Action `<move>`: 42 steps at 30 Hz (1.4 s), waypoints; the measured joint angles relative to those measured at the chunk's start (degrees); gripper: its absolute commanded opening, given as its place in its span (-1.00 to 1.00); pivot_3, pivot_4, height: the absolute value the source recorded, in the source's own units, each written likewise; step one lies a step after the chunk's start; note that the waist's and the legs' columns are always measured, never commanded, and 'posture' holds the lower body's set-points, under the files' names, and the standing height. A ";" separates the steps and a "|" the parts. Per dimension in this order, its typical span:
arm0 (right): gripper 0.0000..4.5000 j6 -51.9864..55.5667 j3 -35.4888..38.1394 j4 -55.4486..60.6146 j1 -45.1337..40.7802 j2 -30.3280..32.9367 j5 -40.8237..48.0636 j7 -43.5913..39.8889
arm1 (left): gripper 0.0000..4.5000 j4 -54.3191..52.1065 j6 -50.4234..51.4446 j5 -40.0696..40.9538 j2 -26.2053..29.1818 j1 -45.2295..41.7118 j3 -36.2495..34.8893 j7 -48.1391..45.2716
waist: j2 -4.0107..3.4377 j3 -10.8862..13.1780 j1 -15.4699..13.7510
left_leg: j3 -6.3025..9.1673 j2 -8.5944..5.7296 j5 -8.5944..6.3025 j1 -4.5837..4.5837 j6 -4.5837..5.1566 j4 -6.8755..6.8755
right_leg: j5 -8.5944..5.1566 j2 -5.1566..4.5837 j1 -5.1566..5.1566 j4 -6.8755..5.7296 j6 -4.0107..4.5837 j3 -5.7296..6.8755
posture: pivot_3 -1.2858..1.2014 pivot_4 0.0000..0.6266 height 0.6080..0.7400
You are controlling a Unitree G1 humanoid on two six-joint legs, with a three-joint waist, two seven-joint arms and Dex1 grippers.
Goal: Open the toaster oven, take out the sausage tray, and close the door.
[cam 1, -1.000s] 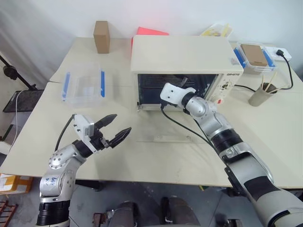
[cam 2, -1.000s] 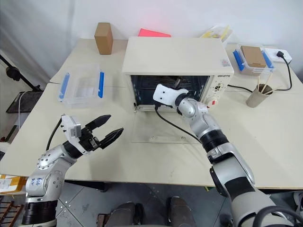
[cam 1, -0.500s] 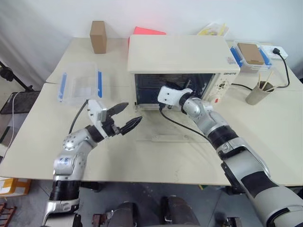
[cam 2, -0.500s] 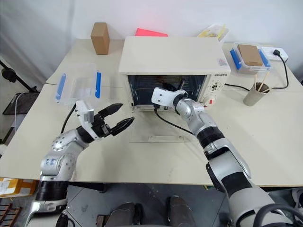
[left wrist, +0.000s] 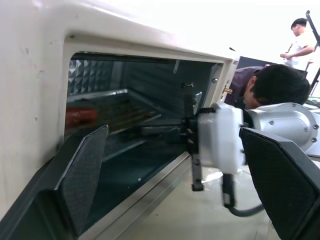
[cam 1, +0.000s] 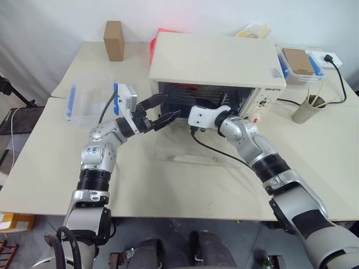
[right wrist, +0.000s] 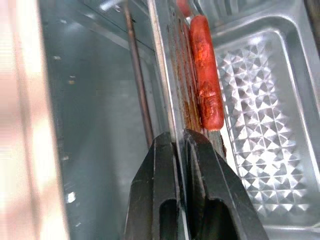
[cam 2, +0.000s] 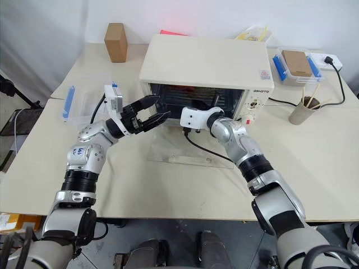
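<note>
- We see the toaster oven [cam 1: 216, 59] on the pale table [cam 1: 314, 162], with the door [cam 1: 188, 150] folded down flat in front of it, its glass lying on the tabletop.
- Our right gripper [right wrist: 181, 145] reaches into the oven's opening; its two black fingers are pinched tight on the thin front edge of the sausage tray [right wrist: 172, 95].
- The tray sits inside the oven, stained brown, with one red sausage [right wrist: 205, 75] lying along it just past our fingertips.
- Our left gripper [cam 2: 151, 112] hovers at the left side of the opening, fingers spread wide and holding nothing.
- From the left wrist we look into the cavity between those spread fingers [left wrist: 82, 170] and see the sausage at the far left, with the right wrist's white housing [left wrist: 220, 137] at the front.
- A clear plastic box with blue clips [cam 1: 90, 101] stands on the table to the left, a brown carton [cam 1: 113, 40] behind it.
- A person [left wrist: 272, 85] leans in beyond the oven.
</note>
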State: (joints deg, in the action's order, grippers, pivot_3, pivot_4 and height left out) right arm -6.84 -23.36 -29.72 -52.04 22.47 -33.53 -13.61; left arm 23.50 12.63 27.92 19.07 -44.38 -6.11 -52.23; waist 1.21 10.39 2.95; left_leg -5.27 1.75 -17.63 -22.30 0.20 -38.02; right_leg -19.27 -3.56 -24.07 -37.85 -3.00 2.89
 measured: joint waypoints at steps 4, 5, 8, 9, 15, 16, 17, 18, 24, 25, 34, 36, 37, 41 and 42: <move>-0.98 1.95 0.56 10.62 5.82 1.68 0.02 -3.83 | 1.00 1.55 1.77 -0.04 0.03 -0.54 -0.57 0.76 | 0.00 0.00 0.00 | -0.02 0.00 0.00 0.01 0.00 -0.05 | 0.00 0.00 0.00 -0.03 0.00 -0.03 | 0.03 -0.52 1.00; -0.98 2.48 0.86 12.49 6.82 1.86 0.02 -4.68 | 1.00 1.90 1.95 -0.04 -0.06 -0.58 -0.61 0.80 | 0.00 0.00 0.02 | -0.04 0.00 0.01 0.00 -0.01 -0.08 | 0.00 0.00 0.00 -0.03 0.00 -0.04 | 0.03 -0.52 1.00; -0.98 4.73 1.72 19.60 10.87 3.06 0.02 -7.31 | 1.00 2.33 2.29 -0.08 -0.16 -0.86 -0.64 0.62 | 0.00 0.00 -0.24 | -0.04 -0.01 0.03 0.00 -0.01 -0.15 | 0.00 0.00 0.00 -0.09 0.00 -0.05 | 0.03 -0.52 1.00; -0.98 4.95 1.89 21.26 11.91 3.48 0.03 -7.80 | 1.00 2.34 2.32 -0.09 -0.14 -0.97 -0.64 0.53 | 0.00 0.00 -0.47 | -0.03 -0.01 0.03 0.00 -0.01 -0.15 | 0.00 0.00 0.00 -0.09 0.00 -0.05 | 0.03 -0.52 1.00; -0.98 8.57 5.93 41.91 26.04 8.47 0.13 -13.77 | 1.00 5.47 3.62 -0.50 1.37 -3.17 -0.22 -2.71 | 0.00 0.00 -1.69 | -0.04 -0.07 0.03 0.01 0.00 -0.20 | 0.00 -0.01 0.02 -0.09 0.00 -0.06 | 0.03 -0.52 1.00; -0.98 8.62 6.22 43.37 27.26 8.99 0.13 -14.09 | 1.00 5.93 3.62 -0.69 1.77 -3.21 -0.17 -3.19 | 0.00 0.00 -1.77 | -0.04 -0.07 0.03 0.02 -0.01 -0.23 | 0.00 -0.01 0.04 -0.09 0.00 -0.06 | 0.03 -0.52 1.00; -0.98 8.96 6.56 45.06 28.58 9.31 0.11 -14.51 | 1.00 6.63 3.63 -1.03 2.13 -3.36 -0.09 -3.77 | 0.00 0.00 -1.79 | -0.04 -0.07 0.03 0.03 0.00 -0.24 | 0.00 -0.01 0.06 -0.08 0.00 -0.05 | 0.03 -0.52 1.00; -0.98 9.31 6.91 46.67 29.94 9.58 0.03 -14.95 | 1.00 6.98 3.63 -1.29 2.30 -3.36 0.04 -4.40 | 0.00 0.00 -1.88 | -0.04 -0.08 0.04 0.03 0.00 -0.26 | 0.00 -0.01 0.06 -0.09 0.00 -0.06 | 0.03 -0.52 1.00; -0.98 10.64 8.08 55.60 39.37 11.18 -0.94 -17.71 | 1.00 8.19 6.82 -1.22 3.84 -3.23 0.66 -8.29 | 0.00 0.00 -2.75 | -0.03 -0.08 0.04 0.04 0.01 -0.27 | 0.00 0.03 0.07 -0.09 0.00 -0.05 | 0.03 -0.52 1.00; -0.98 10.47 8.03 56.77 41.10 11.65 -1.31 -18.23 | 1.00 7.56 8.60 -0.93 4.96 -2.71 0.44 -8.90 | 0.00 0.00 -2.75 | -0.03 -0.08 0.04 0.04 0.01 -0.25 | 0.00 0.03 0.07 -0.09 0.00 -0.06 | 0.03 -0.52 1.00; -0.98 6.14 8.15 58.81 43.69 12.50 -3.22 -16.64 | 1.00 -0.64 33.34 7.39 10.73 0.87 -2.85 -7.75 | 0.02 0.01 -2.33 | -0.01 -0.05 0.05 0.12 -0.01 -0.47 | -0.01 0.03 0.07 -0.13 0.02 -0.12 | 0.03 -0.52 1.00; -0.98 3.75 8.28 57.97 42.02 12.54 -3.63 -15.17 | 1.00 -2.58 45.73 10.17 13.20 0.85 -4.01 -4.66 | 0.02 0.01 -2.18 | -0.01 -0.06 0.05 0.11 -0.01 -0.47 | -0.01 0.03 0.07 -0.15 0.02 -0.14 | 0.03 -0.52 1.00; -0.98 2.74 8.44 57.24 40.89 12.55 -3.67 -14.62 | 1.00 -3.56 50.78 11.16 14.11 0.85 -3.86 -4.00 | 0.03 0.02 -2.12 | -0.01 -0.06 0.05 0.12 -0.01 -0.48 | -0.01 0.03 0.08 -0.15 0.02 -0.14 | 0.03 -0.52 1.00; -0.98 -0.06 8.80 54.89 37.92 12.55 -3.68 -13.47 | 1.00 -6.57 64.54 14.28 15.00 0.71 -3.82 -1.05 | 0.03 0.02 -2.24 | 0.03 -0.07 0.04 0.11 -0.01 -0.50 | -0.01 0.02 0.08 -0.22 0.02 -0.14 | 0.03 -0.52 1.00; -0.98 -0.66 8.76 54.34 37.55 12.55 -3.67 -13.46 | 1.00 -6.78 66.65 14.84 14.66 0.71 -4.43 -0.02 | 0.03 0.02 -2.27 | 0.02 -0.07 0.04 0.11 -0.01 -0.52 | -0.01 0.02 0.09 -0.24 0.02 -0.15 | 0.03 -0.52 1.00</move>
State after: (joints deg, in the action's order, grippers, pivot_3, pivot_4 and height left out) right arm -7.50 -14.59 24.62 -14.49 35.02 -37.21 -27.07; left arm 16.72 79.28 42.75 33.74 -43.67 -10.54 -52.26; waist 1.24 10.41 0.67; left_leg -5.26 1.68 -17.58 -22.19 0.19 -38.54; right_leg -19.28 -3.54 -23.98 -38.10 -2.98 2.74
